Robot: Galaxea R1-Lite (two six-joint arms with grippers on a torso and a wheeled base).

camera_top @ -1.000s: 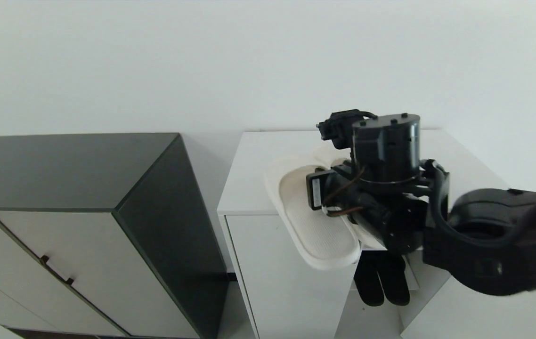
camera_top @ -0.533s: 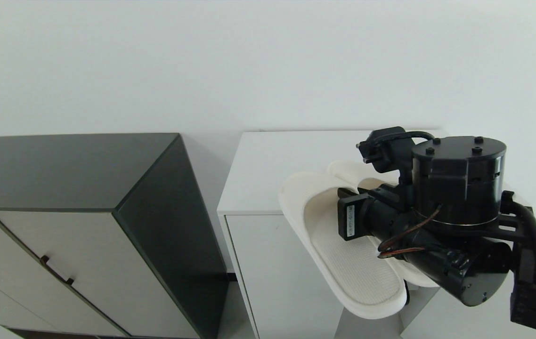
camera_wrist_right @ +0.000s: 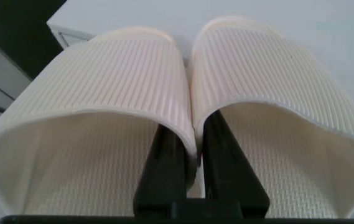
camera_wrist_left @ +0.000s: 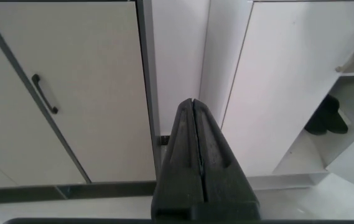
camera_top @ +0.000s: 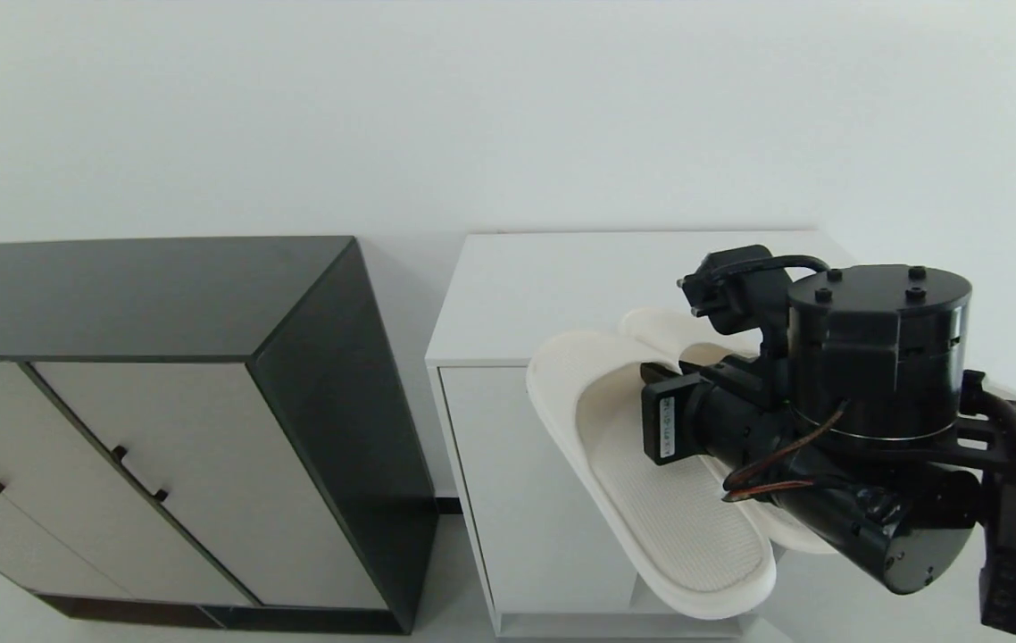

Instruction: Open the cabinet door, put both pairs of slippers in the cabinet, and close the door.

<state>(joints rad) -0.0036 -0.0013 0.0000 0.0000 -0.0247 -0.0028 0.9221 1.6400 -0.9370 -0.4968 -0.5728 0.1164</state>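
White wall (camera_top: pixel 508 107); dark cabinet (camera_top: pixel 142 295) beside white cabinet (camera_top: pixel 562 277); right tool (camera_wrist_right: pixel 192 155) clamps cream slippers (camera_top: pixel 678 527), likely both; left tool (camera_wrist_left: pixel 193 112) together.

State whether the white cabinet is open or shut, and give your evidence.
Open: in the left wrist view the white cabinet shows its inside past the front panel, with a pair of black slippers lying in it.

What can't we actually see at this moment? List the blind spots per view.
1. Head view: the inside of the white cabinet is blocked by the right arm and the cream slippers it carries.
2. Right wrist view: the tips of the right gripper are tucked under the slipper straps.
3. Left wrist view: the black slippers in the cabinet are too small and dark for detail. Their shelf is cut off by the picture's edge.
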